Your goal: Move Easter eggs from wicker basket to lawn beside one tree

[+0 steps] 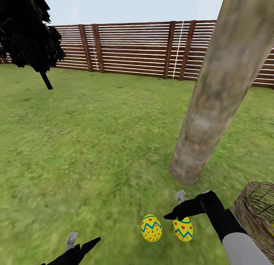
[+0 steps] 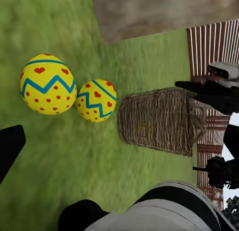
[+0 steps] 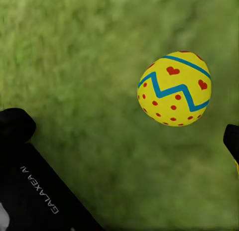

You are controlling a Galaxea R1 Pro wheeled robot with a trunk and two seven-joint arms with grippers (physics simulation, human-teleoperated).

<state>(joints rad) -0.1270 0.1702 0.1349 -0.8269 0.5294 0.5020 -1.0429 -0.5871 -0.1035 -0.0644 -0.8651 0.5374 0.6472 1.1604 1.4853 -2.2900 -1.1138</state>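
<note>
Two yellow Easter eggs with blue zigzags and red marks lie side by side on the lawn near the foot of the pale tree trunk: one egg and another to its right. My right gripper hovers open just above the right egg, holding nothing. In the right wrist view one egg lies on grass ahead of the open gripper. The wicker basket stands upright at the right edge; I cannot make out its inside. My left gripper is open and empty, low at the front left.
A brown slat fence closes the far side of the lawn. A dark, nearly black tree stands at the far left. Open grass spreads left of the trunk. In the left wrist view both eggs lie beside the basket.
</note>
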